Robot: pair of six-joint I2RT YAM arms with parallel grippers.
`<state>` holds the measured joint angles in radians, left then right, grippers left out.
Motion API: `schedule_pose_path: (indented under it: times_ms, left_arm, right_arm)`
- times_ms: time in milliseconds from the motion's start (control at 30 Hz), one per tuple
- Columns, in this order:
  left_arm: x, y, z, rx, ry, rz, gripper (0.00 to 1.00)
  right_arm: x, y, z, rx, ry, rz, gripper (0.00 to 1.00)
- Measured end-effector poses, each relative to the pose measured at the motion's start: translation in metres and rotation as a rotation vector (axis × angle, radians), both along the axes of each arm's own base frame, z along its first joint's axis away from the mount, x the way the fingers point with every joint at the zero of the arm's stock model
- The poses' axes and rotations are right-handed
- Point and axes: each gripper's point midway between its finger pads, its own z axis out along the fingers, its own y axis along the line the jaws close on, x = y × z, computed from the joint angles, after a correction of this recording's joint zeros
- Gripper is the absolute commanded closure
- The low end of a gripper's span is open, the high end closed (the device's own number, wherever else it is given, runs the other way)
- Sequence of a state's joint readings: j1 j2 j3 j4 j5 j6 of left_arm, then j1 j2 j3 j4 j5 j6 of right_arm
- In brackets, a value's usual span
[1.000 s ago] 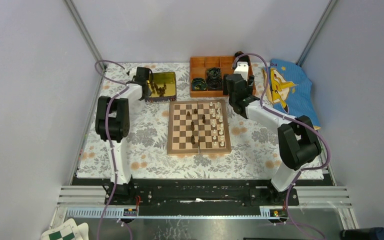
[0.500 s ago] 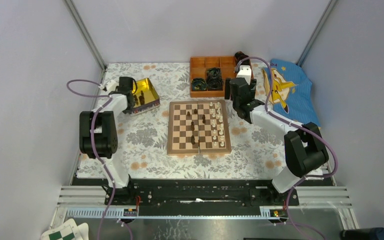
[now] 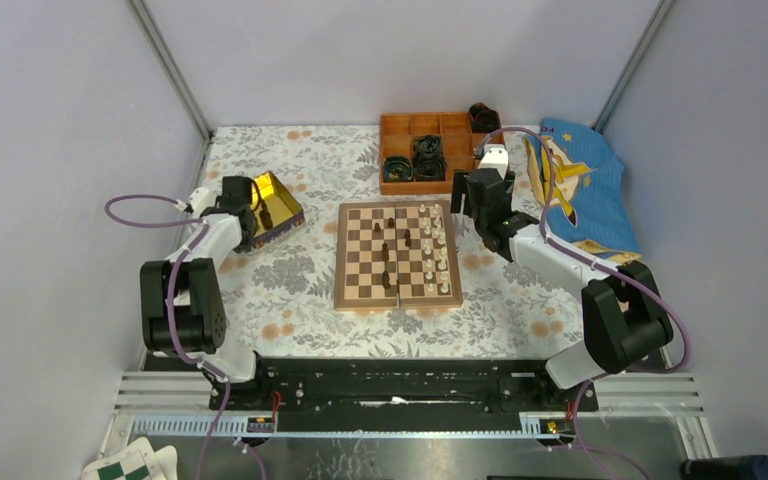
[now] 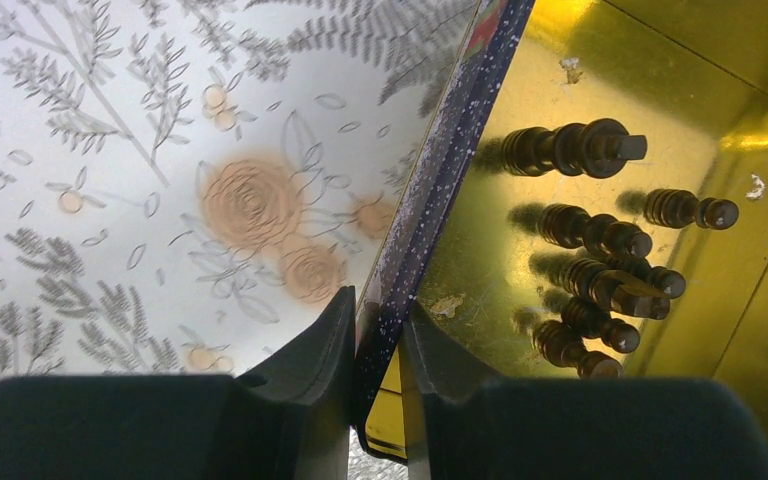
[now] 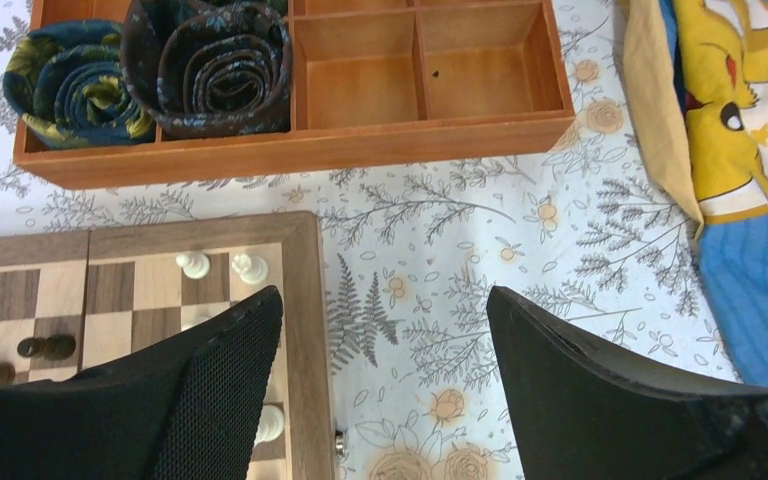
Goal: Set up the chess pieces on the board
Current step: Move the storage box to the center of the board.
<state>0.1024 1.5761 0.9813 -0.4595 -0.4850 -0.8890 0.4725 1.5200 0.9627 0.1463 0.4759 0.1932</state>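
The board (image 3: 397,253) lies mid-table, with pale chess pieces (image 3: 440,250) along its right side and a few dark ones (image 3: 390,245) near the centre seam. My left gripper (image 3: 243,205) is shut on the side wall of the gold tray (image 3: 275,205), which is tilted up left of the board. In the left wrist view the fingers (image 4: 325,350) pinch that wall (image 4: 440,190), and several dark pieces (image 4: 600,290) lie inside. My right gripper (image 3: 478,195) stands open at the board's far right corner. It holds nothing, above the board's border (image 5: 300,300) and the pale pieces (image 5: 193,264).
An orange compartmented box (image 3: 400,122) with dark coiled rolls (image 3: 426,155) stands behind the board, and another roll (image 3: 483,113) sits at its right end. A blue cloth with a yellow figure (image 3: 580,180) lies at the right. Metal frame posts rise at both far corners.
The left arm has drawn the gold tray leftward and nearer, tipping it up. The right gripper has shifted slightly nearer, staying open.
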Motion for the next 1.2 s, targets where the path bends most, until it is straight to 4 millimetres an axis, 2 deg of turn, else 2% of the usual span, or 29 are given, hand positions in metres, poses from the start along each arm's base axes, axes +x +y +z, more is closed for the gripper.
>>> schedule_pose_path:
  times_ms: [267,533,800,1100,1200]
  left_arm:
    - [-0.033,-0.004,0.0,-0.003,0.02,-0.017,1.0]
    - [-0.046,-0.012,0.018,0.025,0.017,-0.16,1.0]
    - [-0.068,-0.028,-0.003,0.047,0.169,-0.327,1.0]
    - [-0.075,-0.028,-0.012,0.059,0.243,-0.369,1.0]
    - [-0.077,-0.028,-0.025,0.046,0.294,-0.374,1.0]
  right_arm:
    - [-0.018,0.002,-0.001,0.046,0.01,0.035,0.19]
    - [-0.025,0.003,0.011,0.082,-0.012,0.055,0.19]
    - [-0.031,0.004,0.009,0.088,0.0,0.068,0.19]
    - [-0.036,0.002,-0.002,0.077,0.027,0.07,0.17]
    - [-0.037,0.002,-0.003,0.077,0.027,0.071,0.17]
